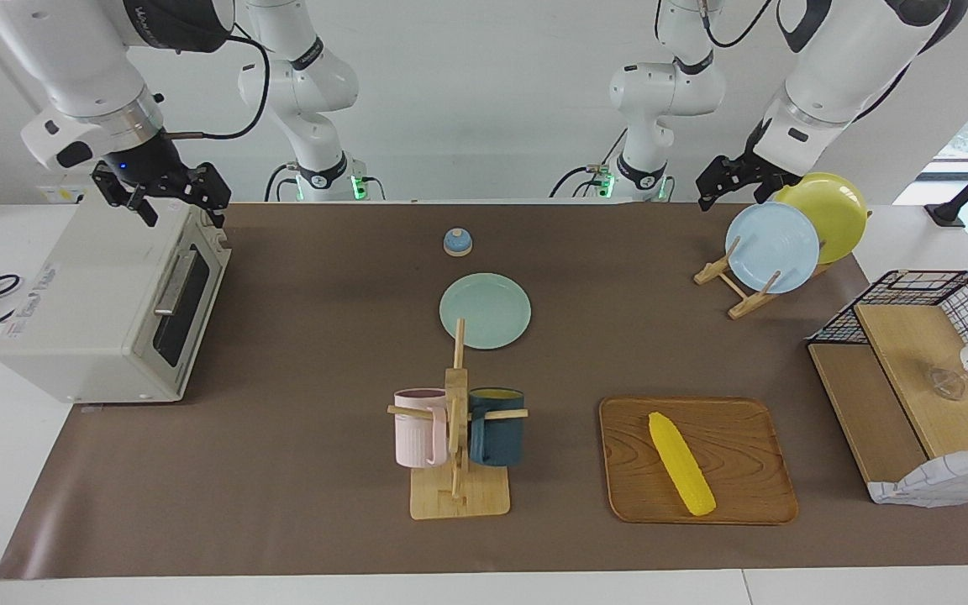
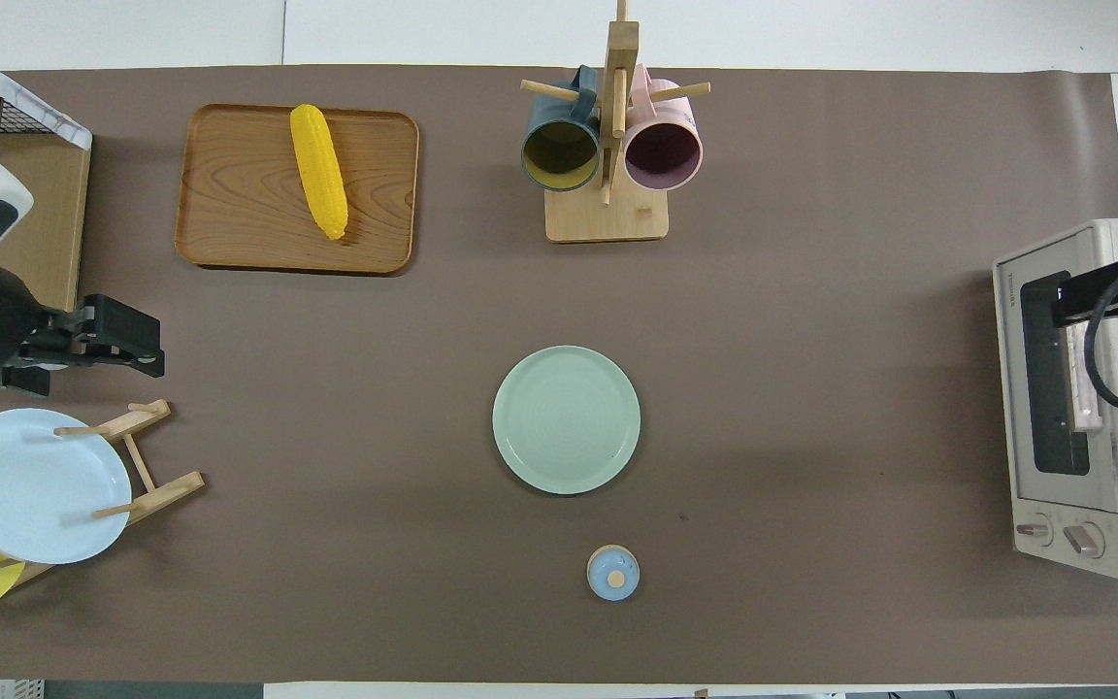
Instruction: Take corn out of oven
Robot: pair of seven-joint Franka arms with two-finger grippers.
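The yellow corn (image 1: 681, 464) lies on a wooden tray (image 1: 744, 437), farther from the robots than the plate rack and toward the left arm's end of the table; it also shows in the overhead view (image 2: 318, 171) on the tray (image 2: 229, 194). The off-white oven (image 1: 97, 311) stands at the right arm's end with its dark glass door shut (image 2: 1054, 388). My right gripper (image 1: 181, 206) hangs open and empty over the oven's top front edge (image 2: 1068, 301). My left gripper (image 1: 715, 197) is open and empty, up beside the plate rack (image 2: 147, 349).
A green plate (image 1: 485, 310) and a small blue bell (image 1: 457, 242) sit mid-table. A mug tree (image 1: 457, 445) holds a pink and a dark blue mug. A rack (image 1: 736, 290) holds a blue and a yellow plate. A wire-and-wood shelf (image 1: 912, 395) stands at the left arm's end.
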